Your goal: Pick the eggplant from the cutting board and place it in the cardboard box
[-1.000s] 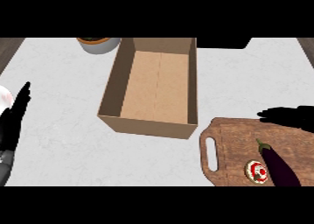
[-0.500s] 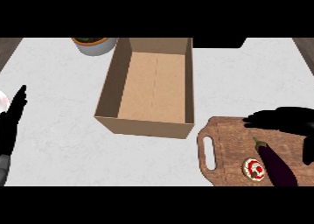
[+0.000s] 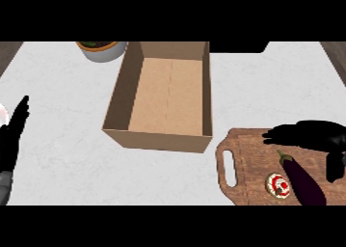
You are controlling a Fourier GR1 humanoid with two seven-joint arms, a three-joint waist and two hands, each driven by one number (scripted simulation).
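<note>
Head view, right hand [image 3: 311,134] open, above eggplant [image 3: 303,181]

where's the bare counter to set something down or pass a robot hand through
Free: the wide counter strip between the left robot hand and the cardboard box, and the patch right of the box, above the cutting board. Crowded: the board itself, with the eggplant, a round red item and the right robot hand.

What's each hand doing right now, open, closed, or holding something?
Left hand: open, fingers straight, resting at the view's left edge, holding nothing.
Right hand: open above the eggplant on the cutting board, holding nothing.
</note>
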